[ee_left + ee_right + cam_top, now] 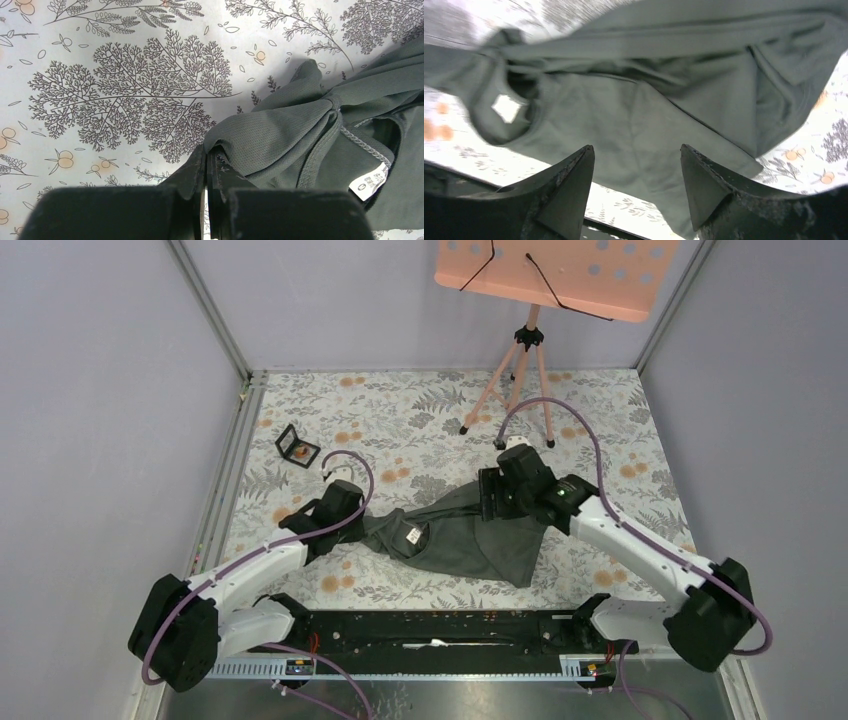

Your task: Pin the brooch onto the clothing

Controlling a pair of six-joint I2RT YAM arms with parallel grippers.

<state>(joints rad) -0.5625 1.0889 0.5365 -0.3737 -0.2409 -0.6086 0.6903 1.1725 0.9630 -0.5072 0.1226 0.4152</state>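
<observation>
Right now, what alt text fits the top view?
Two arms meet over a crumpled dark shirt on a floral table: the left gripper is at its left edge, the right gripper above its far side. A brooch sits in a black case at the table's far left.

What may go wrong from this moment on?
1. The T-shirt lies bunched, and the left gripper pinches only a thin fold. A pull may slip off or drag the whole heap.
2. The brooch sits in the black case, apart from both grippers. The open right gripper, now over the cloth, may fumble so tiny a thing.
</observation>
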